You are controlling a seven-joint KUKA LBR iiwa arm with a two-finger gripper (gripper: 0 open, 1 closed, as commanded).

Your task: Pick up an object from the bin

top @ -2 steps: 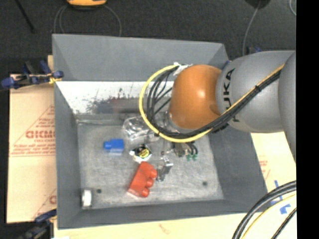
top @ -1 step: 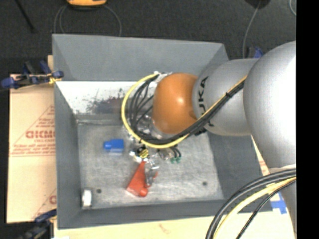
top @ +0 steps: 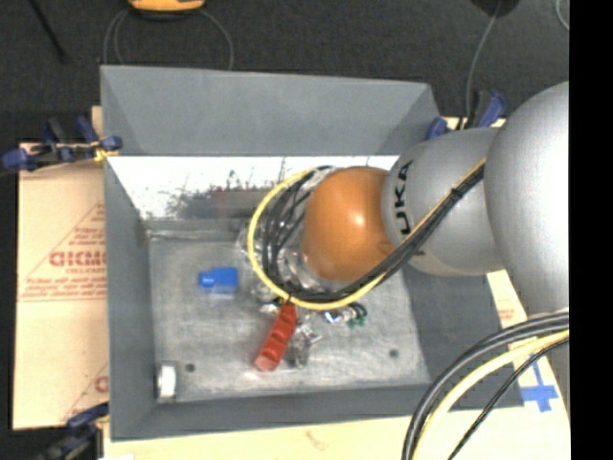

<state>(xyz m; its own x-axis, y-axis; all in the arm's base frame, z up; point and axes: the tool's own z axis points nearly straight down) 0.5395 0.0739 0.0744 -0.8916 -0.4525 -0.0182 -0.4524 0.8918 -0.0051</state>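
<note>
The gripper point(top: 299, 328) hung low over the red bar point(top: 276, 341), toward six o'clock in the bin point(top: 129, 305), seemingly well placed for grasping it; I could not tell its claw's state.

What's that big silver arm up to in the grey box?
A robot arm reaches from the right into a grey metal bin to pick something out. Its orange-capped wrist hangs low over the middle, just above a red stick-shaped piece. A blue block lies to the left, a small white piece in the near left corner. Whether anything is gripped yet cannot be seen.
</note>
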